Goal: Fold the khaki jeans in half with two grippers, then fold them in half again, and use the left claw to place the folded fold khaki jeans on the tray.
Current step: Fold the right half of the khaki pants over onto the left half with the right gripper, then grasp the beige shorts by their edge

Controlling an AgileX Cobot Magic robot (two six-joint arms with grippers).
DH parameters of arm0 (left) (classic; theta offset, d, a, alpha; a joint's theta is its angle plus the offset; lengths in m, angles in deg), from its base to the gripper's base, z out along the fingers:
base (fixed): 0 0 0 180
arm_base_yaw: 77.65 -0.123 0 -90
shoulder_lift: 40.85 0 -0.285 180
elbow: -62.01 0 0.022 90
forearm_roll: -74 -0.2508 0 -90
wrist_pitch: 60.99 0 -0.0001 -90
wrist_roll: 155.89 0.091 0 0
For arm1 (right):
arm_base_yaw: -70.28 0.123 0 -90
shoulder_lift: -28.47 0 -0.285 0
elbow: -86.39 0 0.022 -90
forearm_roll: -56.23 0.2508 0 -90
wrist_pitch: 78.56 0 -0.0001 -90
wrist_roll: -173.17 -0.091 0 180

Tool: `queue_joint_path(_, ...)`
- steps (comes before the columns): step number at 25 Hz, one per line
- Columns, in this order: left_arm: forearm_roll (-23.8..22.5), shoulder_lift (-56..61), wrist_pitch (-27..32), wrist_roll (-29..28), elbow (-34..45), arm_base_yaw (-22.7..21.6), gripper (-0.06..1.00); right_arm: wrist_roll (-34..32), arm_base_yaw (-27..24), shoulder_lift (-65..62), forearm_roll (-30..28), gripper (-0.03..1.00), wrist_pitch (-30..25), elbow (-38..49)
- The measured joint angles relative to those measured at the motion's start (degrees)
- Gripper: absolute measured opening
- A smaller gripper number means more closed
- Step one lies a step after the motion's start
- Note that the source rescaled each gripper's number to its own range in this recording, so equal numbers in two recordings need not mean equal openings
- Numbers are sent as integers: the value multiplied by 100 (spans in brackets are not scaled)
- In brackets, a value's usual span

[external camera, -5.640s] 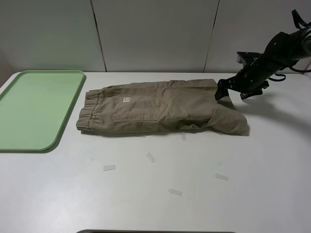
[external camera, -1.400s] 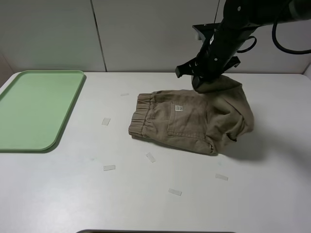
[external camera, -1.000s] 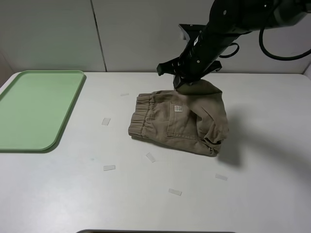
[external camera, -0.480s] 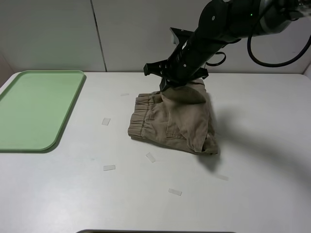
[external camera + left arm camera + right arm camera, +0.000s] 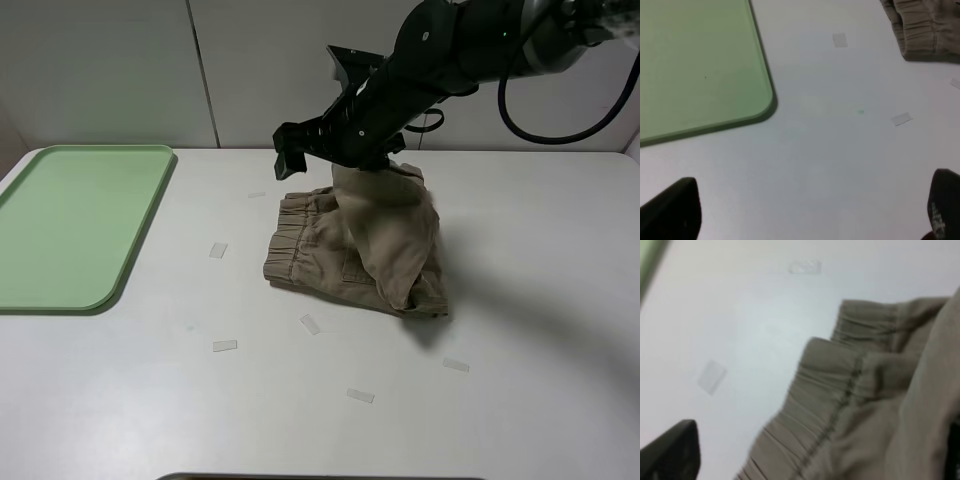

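**Q:** At upper centre of the high view, which step is judged in hand?

**A:** The second fold. The khaki-brown cotton shorts (image 5: 350, 255) lie doubled mid-frame on the white table (image 5: 500, 400). One leg is raised under the black right gripper (image 5: 335, 155), whose jaws are spread.

**Q:** What is called for next?

**A:** That leg must be laid flat. The black left claw (image 5: 807, 215), spread and empty, is then needed for the pale-green plastic rectangular tray (image 5: 140, 240) at left.

The exterior high camera is looking down from well back across the whole table (image 5: 520, 330), taking in the tray (image 5: 60, 230) at the left and the khaki jeans (image 5: 310, 250) mid-table; the left wrist camera is facing down closer on the tray's corner and the table beside it; the right wrist camera is hanging very near the jeans' waistband (image 5: 825, 390); all three are sharing that waistband.
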Motion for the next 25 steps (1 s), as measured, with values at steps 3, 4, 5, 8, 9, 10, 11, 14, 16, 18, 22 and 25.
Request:
queue_joint_path(3, 0, 0, 0, 0, 0, 0, 90, 33, 82, 0, 132, 100, 248, 0)
queue_joint_path(4, 0, 0, 0, 0, 0, 0, 90, 68, 127, 0, 167, 100, 328, 0)
queue_joint_path(5, -2, 0, 0, 0, 0, 0, 90, 143, 163, 0, 207, 100, 393, 0)
queue_joint_path(8, -2, 0, 0, 0, 0, 0, 90, 341, 318, 0, 349, 96, 541, 0)
queue_joint_path(9, -2, 0, 0, 0, 0, 0, 90, 380, 345, 0, 378, 93, 557, 0)
queue_joint_path(10, -2, 0, 0, 0, 0, 0, 90, 419, 375, 0, 391, 90, 564, 0)
queue_joint_path(11, -14, 0, 0, 0, 0, 0, 90, 446, 389, 0, 396, 87, 591, 0)
queue_joint_path(14, -90, 0, 0, 0, 0, 0, 90, 557, 402, 0, 422, 81, 675, 0)
queue_joint_path(16, -197, 0, 0, 0, 0, 0, 90, 580, 402, 0, 430, 80, 681, 0)
queue_joint_path(18, -304, 0, 0, 0, 0, 0, 90, 592, 402, 0, 430, 79, 681, 0)
queue_joint_path(22, -416, 0, 0, 0, 0, 0, 90, 597, 402, 0, 424, 79, 681, 0)
queue_joint_path(25, -426, 0, 0, 0, 0, 0, 90, 597, 402, 0, 318, 79, 656, 0)
